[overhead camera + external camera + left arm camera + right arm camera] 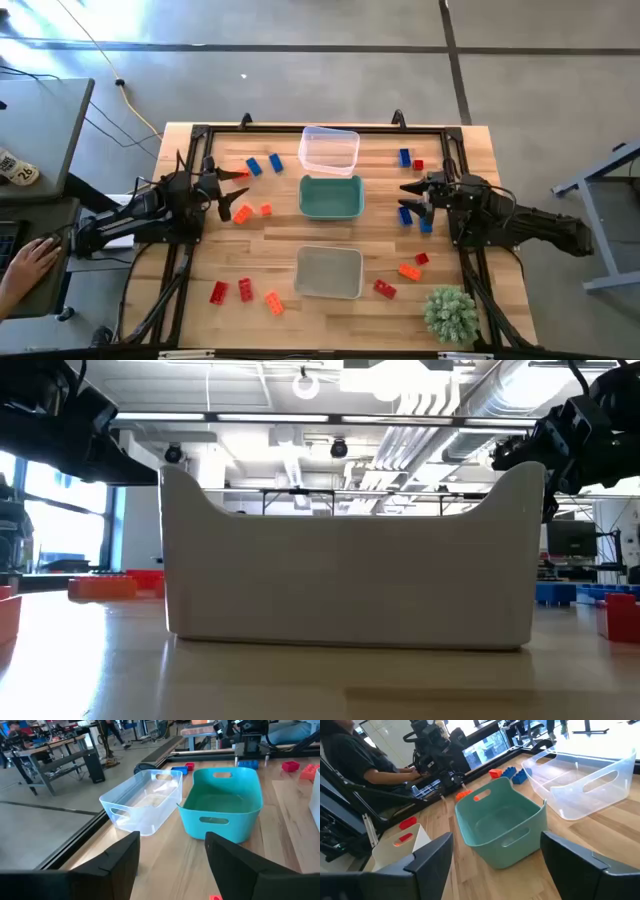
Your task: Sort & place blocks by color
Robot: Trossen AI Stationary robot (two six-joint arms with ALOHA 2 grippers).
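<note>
Blue blocks (404,214) near the table's right edge could be knocked aside by the right gripper (411,187), seen spread and empty; the left gripper (238,187) is likewise spread, empty.

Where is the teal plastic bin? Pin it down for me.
In the high view the teal plastic bin sits at the table's middle, between the clear plastic bin and the grey bin.
</note>
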